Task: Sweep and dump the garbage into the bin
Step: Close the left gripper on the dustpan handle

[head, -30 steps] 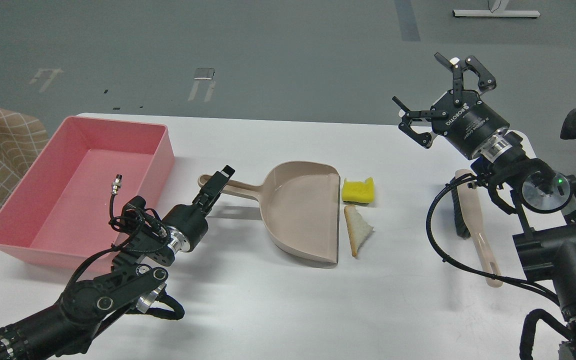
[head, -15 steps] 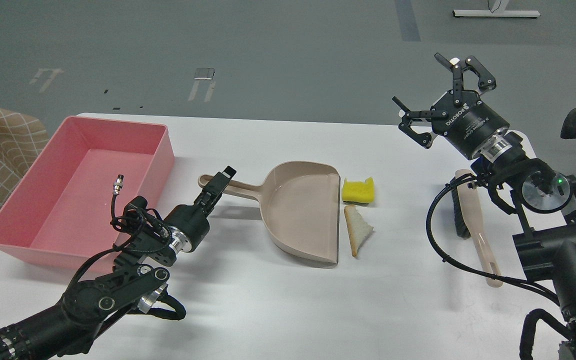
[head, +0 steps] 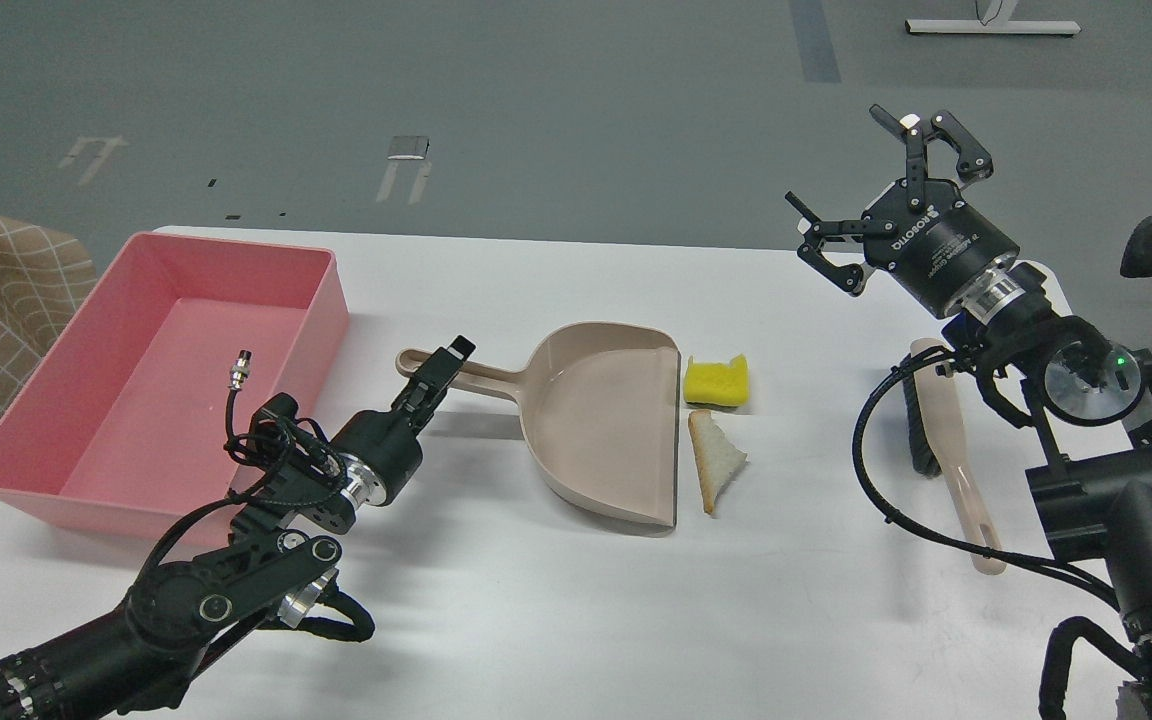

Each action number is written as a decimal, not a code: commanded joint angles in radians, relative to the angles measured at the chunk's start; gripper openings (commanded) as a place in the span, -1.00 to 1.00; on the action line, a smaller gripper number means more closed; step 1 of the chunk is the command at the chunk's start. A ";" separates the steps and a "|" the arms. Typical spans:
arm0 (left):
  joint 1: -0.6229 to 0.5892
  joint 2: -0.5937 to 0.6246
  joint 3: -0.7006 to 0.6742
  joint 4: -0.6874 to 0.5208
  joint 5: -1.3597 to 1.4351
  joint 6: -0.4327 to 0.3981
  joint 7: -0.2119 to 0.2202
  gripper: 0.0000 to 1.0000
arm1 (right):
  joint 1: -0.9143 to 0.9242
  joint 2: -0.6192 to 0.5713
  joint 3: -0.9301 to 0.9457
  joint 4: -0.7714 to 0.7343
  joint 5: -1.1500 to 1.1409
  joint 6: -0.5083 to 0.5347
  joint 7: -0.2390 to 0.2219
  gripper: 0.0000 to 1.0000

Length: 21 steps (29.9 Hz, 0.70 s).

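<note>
Two scraps, yellow sponge (head: pixel 717 381) and bread slice (head: pixel 716 461), lying just right of the dustpan (head: pixel 608 424) mouth, ready for sweeping in. Left hand (head: pixel 439 368) at the dustpan handle, finger state impossible to tell. Right hand (head: pixel 881 190) raised, fingers spread, empty, far-right of the scraps. Brush (head: pixel 948 450) on the desk (head: pixel 556 600); pink bin (head: pixel 151 375) at left.

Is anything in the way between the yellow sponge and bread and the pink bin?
Yes. The beige dustpan lies on the table between the garbage, yellow sponge and bread slice, and the pink bin, its open edge right beside both pieces. The left gripper is at the dustpan's handle.
</note>
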 commanded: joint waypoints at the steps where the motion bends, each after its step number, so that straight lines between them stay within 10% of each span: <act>1: 0.000 -0.001 0.000 0.000 0.000 -0.001 0.001 -0.03 | 0.000 0.000 0.000 0.000 0.000 0.000 0.000 0.99; 21: -0.012 -0.001 0.014 0.009 -0.004 -0.001 -0.002 -1.00 | 0.005 0.000 0.000 -0.011 0.000 0.000 0.002 0.99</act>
